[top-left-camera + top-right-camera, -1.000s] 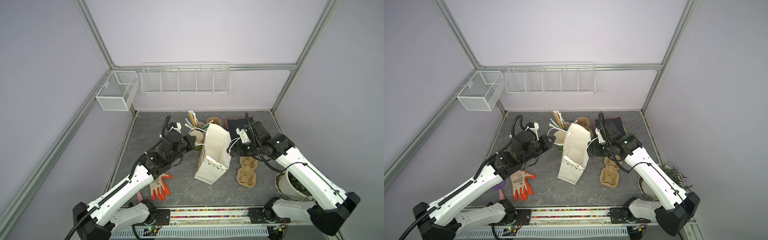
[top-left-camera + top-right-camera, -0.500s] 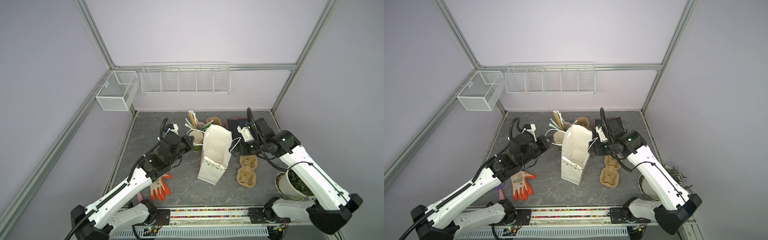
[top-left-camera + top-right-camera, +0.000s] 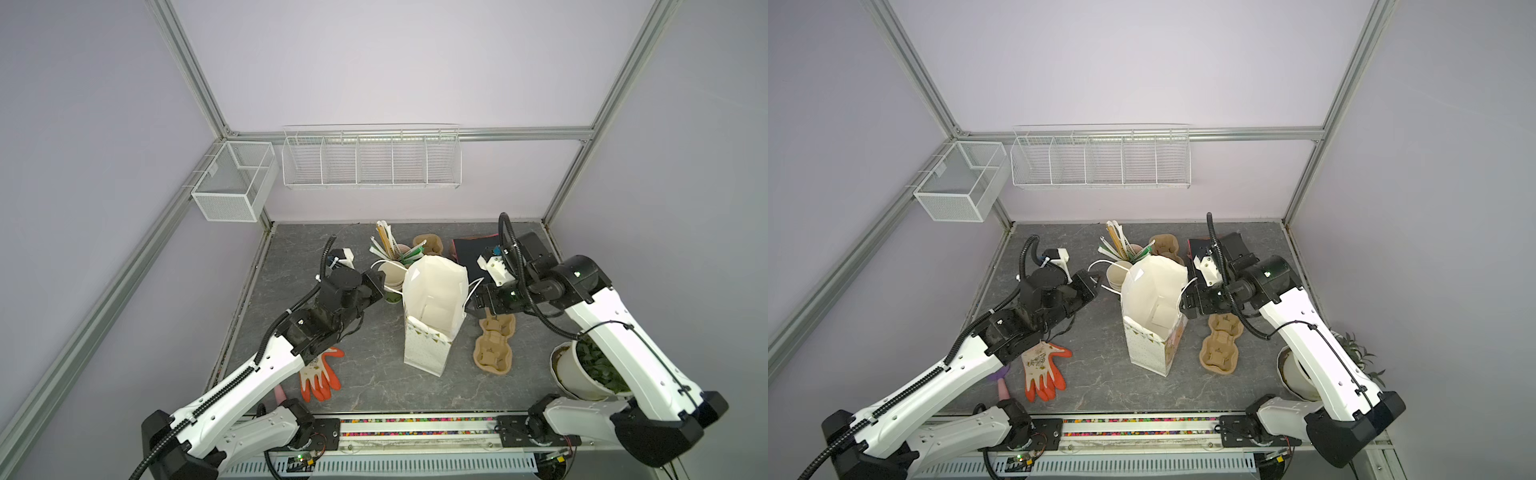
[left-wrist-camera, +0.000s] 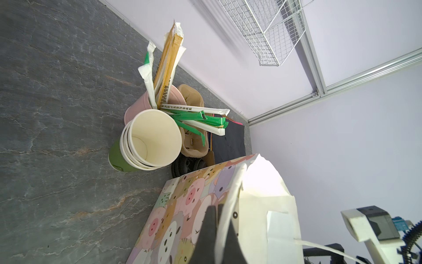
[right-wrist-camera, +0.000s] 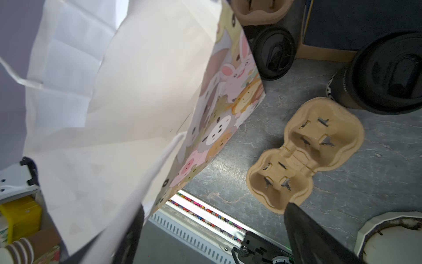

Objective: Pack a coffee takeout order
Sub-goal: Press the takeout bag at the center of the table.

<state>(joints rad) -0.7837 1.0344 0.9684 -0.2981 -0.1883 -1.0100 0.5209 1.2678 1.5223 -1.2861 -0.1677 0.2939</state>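
Observation:
A paper bag (image 3: 432,307) (image 3: 1152,307) printed with cartoon animals stands mid-table, its mouth wide. My left gripper (image 4: 217,208) (image 3: 384,282) is shut on the bag's white left handle. To the bag's right, my right gripper (image 5: 214,230) (image 3: 473,305) is open and holds nothing; the bag's white right handle passes by one finger (image 5: 134,228). The brown two-cup carrier (image 3: 494,345) (image 5: 303,155) lies flat right of the bag. A black paper cup (image 5: 383,75) with a lid stands beyond it, another (image 5: 274,54) behind the bag. The black sheet (image 3: 473,249) lies at the back.
Behind the bag stand stacked cream cups (image 3: 392,278) (image 4: 150,139) and a pink cup of wrapped straws (image 4: 169,96). Another pulp carrier (image 3: 428,243) sits at the back. An orange glove (image 3: 320,374) lies front left, a white plant pot (image 3: 582,370) front right. Wire baskets (image 3: 370,162) hang on the wall.
The bag has swung from a lean to standing more upright, held by my left gripper. My right gripper has opened a little wider and drawn slightly off the bag's right side.

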